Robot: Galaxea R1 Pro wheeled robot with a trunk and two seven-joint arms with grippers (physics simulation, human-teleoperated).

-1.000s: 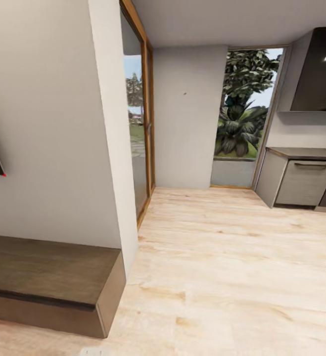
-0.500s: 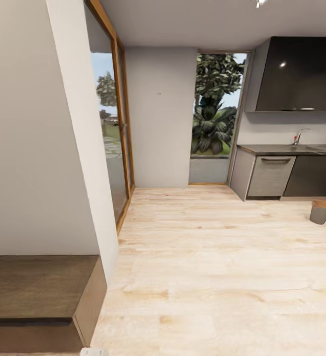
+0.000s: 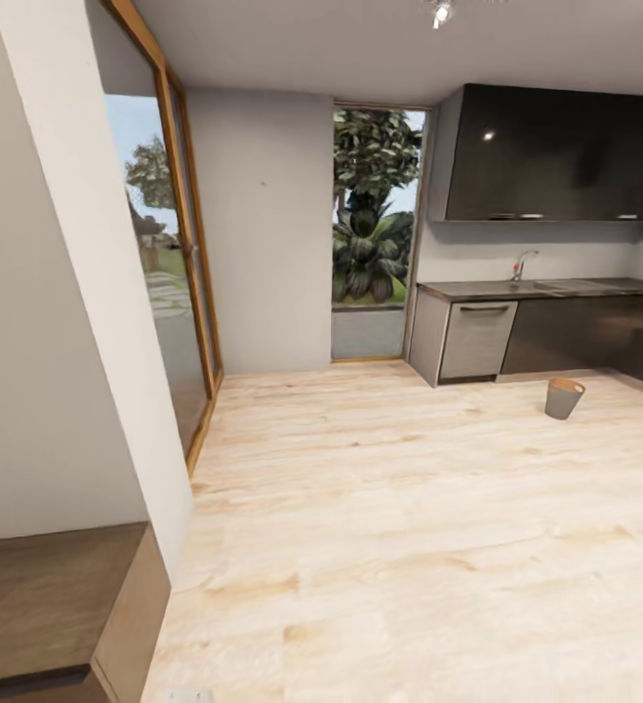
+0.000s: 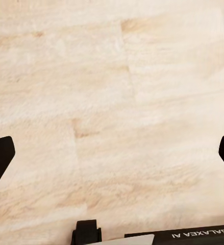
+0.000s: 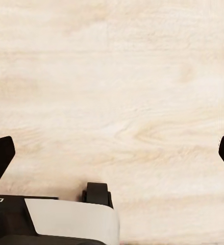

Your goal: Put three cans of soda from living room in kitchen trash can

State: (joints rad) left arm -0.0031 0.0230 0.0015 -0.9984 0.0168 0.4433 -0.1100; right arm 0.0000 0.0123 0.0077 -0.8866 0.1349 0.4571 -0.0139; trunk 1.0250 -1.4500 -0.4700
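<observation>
the small round grey bin with a copper-brown inside [image 3: 564,397] stands upright on the pale wood plank floor [image 3: 409,527] at the kitchen end of the room, near the foot of the dark lower cabinets [image 3: 580,332] and apart from them. no soda cans can be seen from here. the left gripper [image 4: 112,153] hangs over bare planks with its two black fingers spread wide and nothing between them; the right gripper [image 5: 112,153] is the same, wide and empty above the floor.

judging by this, the robot is travelling with empty hands, so the cans are yet to be fetched from the living room. to do that well, steer the base clear of the white wall corner [image 3: 116,322] and the low brown wooden bench [image 3: 58,605] close on the left, keep both arms tucked in while turning, and note where the bin stands for the return trip
</observation>
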